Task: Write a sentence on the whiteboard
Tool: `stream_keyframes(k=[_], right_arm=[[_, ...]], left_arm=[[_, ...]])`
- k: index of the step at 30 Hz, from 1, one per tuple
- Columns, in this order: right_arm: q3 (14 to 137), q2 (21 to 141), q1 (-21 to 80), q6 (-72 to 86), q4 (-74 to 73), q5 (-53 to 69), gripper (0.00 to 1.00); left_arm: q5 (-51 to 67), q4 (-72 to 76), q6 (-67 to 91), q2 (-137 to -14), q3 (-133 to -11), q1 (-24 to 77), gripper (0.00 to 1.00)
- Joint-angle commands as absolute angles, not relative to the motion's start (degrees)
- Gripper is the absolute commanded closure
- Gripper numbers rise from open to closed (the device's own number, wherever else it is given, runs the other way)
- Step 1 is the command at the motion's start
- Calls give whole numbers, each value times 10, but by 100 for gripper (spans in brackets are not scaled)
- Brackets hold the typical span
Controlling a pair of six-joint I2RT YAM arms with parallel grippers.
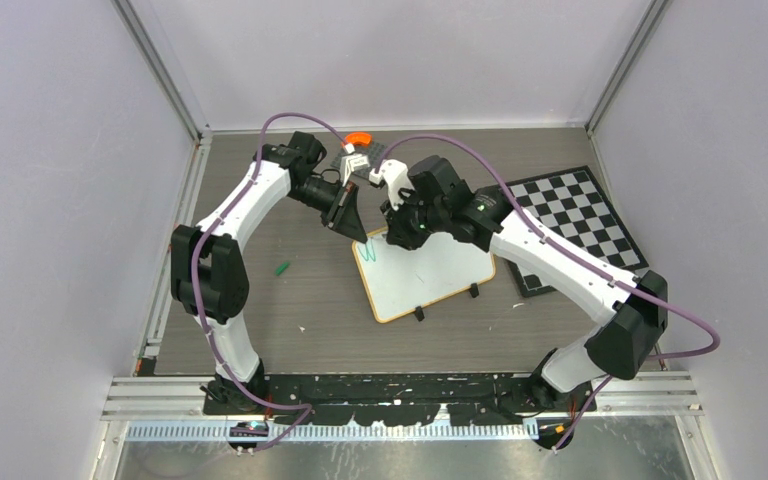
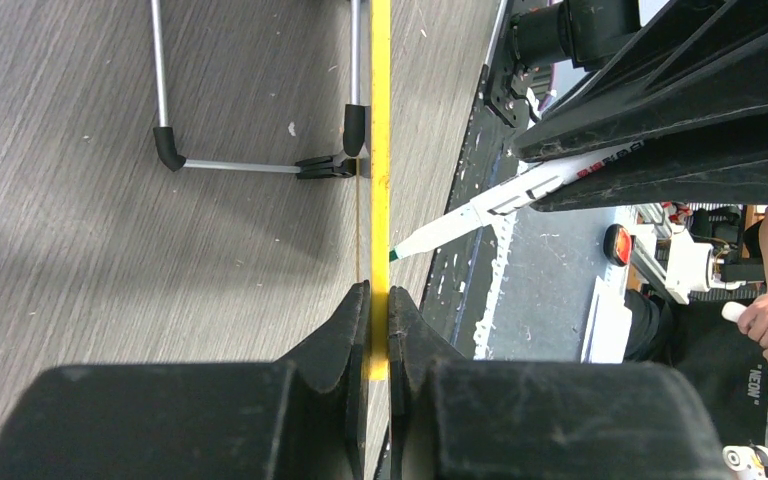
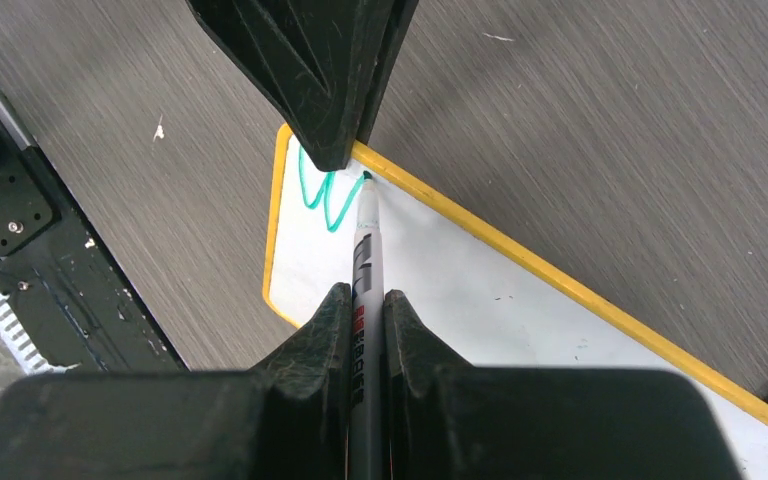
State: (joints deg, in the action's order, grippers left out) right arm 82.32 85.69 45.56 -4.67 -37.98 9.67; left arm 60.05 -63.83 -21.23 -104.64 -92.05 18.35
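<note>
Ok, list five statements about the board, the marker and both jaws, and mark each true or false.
1. The left jaws are shut on the frame of the whiteboard. True.
2. The right jaws are open and empty. False: they are shut on the marker.
3. The writing is finished. False: the sentence is only one green zigzag stroke near a corner.
4. The checkerboard lies on the right arm's side of the whiteboard. True.
5. The marker's ink is red. False: it is green.
</note>
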Motion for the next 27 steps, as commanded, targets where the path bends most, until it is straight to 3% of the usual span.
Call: stream_keyframes(k=[1, 10, 27], right_arm=[[839, 850, 453, -55, -375, 101, 100], [782, 798, 453, -63, -400, 141, 100], [806, 842, 453, -33, -359, 90, 100]], left_arm=[[618, -649, -215, -1021, -914, 189, 100], [621, -648, -214, -1018, -913, 192, 100], [619, -646, -215, -1016, -911, 192, 100]])
